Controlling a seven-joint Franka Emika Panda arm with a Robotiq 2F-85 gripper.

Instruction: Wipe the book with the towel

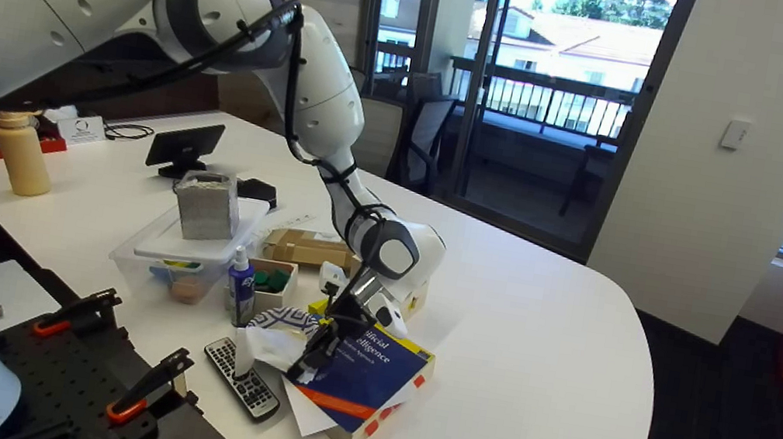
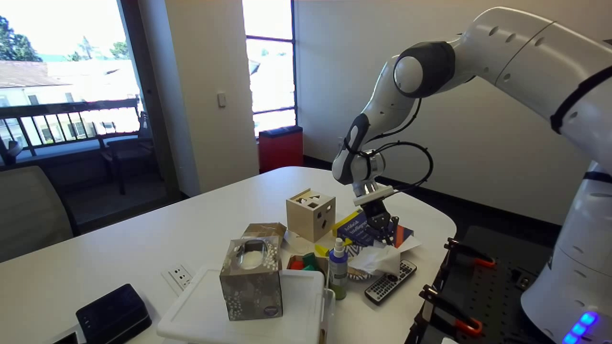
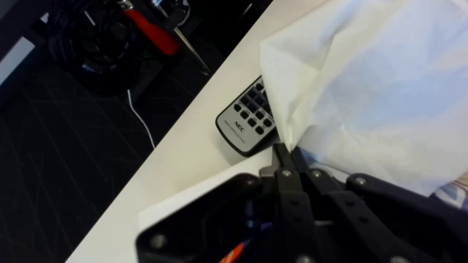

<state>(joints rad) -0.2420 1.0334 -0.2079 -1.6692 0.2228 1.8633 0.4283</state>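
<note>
Bottle [image 1: 23, 161], tan, upright: far left of the gripper [image 3: 289, 149] in an exterior view, well apart, on the table [image 1: 505, 394].
Display [image 1: 187, 142], dark: left of and beyond the gripper, well apart.
Lidded plastic box [image 1: 137, 262], clear: left of the gripper, closer in; on its white lid [image 2: 301, 296], a grey tissue box [image 1: 208, 214].
Spray bottle [image 1: 241, 290], blue-purple, white nozzle, upright: left of the gripper, near, just beside the plastic box.
Remote control [image 1: 258, 400], silver and black: left of the gripper, near; partly hidden by the towel [image 3: 365, 102] in the wrist view.
Small box [image 1: 266, 302], holding green and red pieces: left of and beyond the gripper, just behind the spray bottle.
Patterned item [image 1: 282, 317], blue and white: left of the gripper, near, partly hidden by the towel.
Towel, white, crumpled: extends left from the fingertips.
Gripper: fingers [image 3: 280, 157] brought together, an edge of the towel pinched between their tips.
Book [image 1: 375, 372], dark blue cover with yellow and orange, cover up: below and right of the gripper; contact cannot be told. White sheet [image 1: 307, 412] juts from its left edge, near the fingertips.
Wooden cube [image 2: 301, 222], shaped cut-outs: beyond the gripper, partly hidden by the arm [image 1: 325, 95] in an exterior view.
</note>
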